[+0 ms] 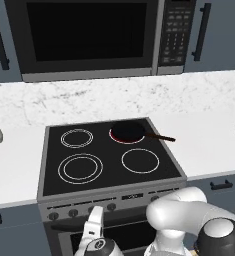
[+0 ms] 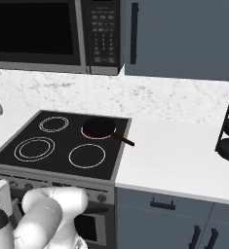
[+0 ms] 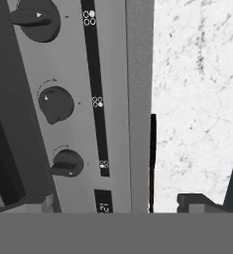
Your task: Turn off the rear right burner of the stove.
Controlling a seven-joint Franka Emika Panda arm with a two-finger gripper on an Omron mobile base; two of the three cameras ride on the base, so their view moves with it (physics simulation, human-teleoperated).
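The claw (image 3: 118,203) hangs low in front of the stove (image 1: 114,172), a black glass cooktop over a grey steel front panel, with its two dark tips spread wide and nothing between them. In the hand view, rolled on its side, three dark round knobs (image 3: 56,104) run in a line along that panel beside a black strip of small burner diagrams. The knobs lie ahead of the claw and off to one side of its tips, not between them, so I judge it must slide along the row of knobs before it can close on one. Which knob serves the lit ring I cannot tell from here.

The rear right burner (image 1: 127,134), a small round ring glowing red at its rim, sits at the stove's back right corner under a black frying pan (image 1: 128,131) whose handle points out over the white stone surface (image 2: 184,155). The base views show the red glow; the hand view shows the knob pointers.
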